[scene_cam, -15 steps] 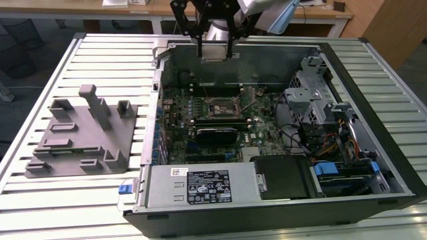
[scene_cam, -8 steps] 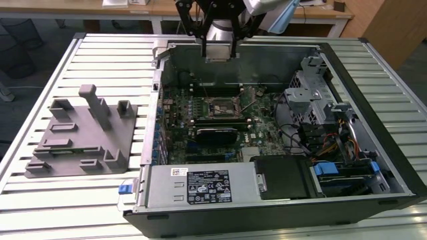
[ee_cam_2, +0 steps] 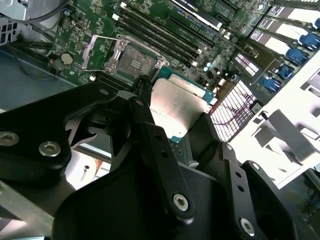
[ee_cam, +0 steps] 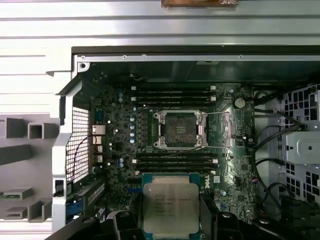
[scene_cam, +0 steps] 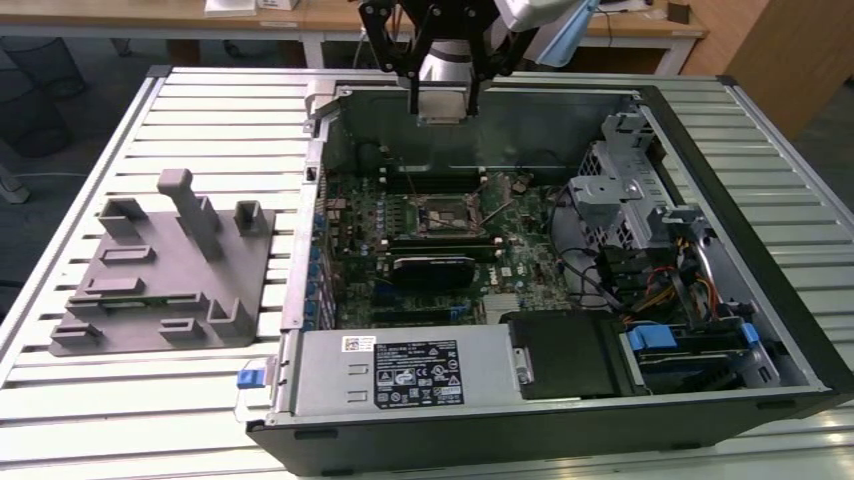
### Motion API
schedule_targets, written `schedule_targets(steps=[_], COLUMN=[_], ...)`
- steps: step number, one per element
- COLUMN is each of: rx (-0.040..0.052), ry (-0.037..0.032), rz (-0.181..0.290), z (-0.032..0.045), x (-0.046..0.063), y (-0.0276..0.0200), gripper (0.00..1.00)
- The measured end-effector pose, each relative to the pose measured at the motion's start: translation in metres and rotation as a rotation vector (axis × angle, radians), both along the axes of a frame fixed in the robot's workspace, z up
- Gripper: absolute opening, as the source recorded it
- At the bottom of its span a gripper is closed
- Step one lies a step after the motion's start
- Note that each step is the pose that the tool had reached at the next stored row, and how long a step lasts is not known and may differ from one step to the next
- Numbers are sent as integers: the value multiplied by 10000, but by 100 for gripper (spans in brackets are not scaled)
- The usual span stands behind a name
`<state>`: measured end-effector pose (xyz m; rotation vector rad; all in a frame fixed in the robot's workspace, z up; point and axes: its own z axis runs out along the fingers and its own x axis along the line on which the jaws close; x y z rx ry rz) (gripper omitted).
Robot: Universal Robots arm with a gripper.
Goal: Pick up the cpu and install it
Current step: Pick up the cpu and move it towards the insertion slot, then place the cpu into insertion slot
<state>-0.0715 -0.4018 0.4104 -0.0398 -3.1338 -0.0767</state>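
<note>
Hanging over the open computer case (scene_cam: pixel 534 435), the arm's jaws are pinching the cpu (ee_cam: pixel 171 207) by two opposite edges. Its silvery top faces the camera in the first wrist view, and the chip is in the air, touching nothing but the jaws. In the exterior view the jaws sit near the case's far wall, with the socket (scene_cam: pixel 441 212) toward six o'clock of them. The grey tray (scene_cam: pixel 160 290) is out on the counter (scene_cam: pixel 200 400) at nine o'clock of the case, just a narrow gap away. The socket looks bare, its hinged frame (ee_cam_2: pixel 101 50) folded back beside it.

From where I stand, the worry is that thin edge grip: a jolt could tilt the chip or let it slip onto the board below. If it comes down off-centre or turned the wrong way, the fine contacts in the socket would likely bend. The folded-back frame could snag a jaw, and the memory sticks (ee_cam: pixel 172 92) flanking the socket leave little room for a crooked approach
</note>
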Motion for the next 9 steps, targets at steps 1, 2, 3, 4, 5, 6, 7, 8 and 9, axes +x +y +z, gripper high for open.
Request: schedule_targets(steps=[1, 2, 3, 4, 5, 6, 7, 8, 9], rx=[1, 0, 0, 0, 0, 0, 0, 1, 1], ry=[-1, -1, -1, 0, 0, -1, -1, -1, -1], rz=[0, 1, 1, 1, 1, 1, 1, 1, -1], z=[0, 0, 0, 0, 0, 0, 0, 0, 0], x=[0, 1, 1, 1, 1, 2, 2, 2, 2], y=[0, 0, 0, 0, 0, 0, 0, 0, 0], gripper=[54, 54, 54, 54, 54, 54, 54, 54, 54])
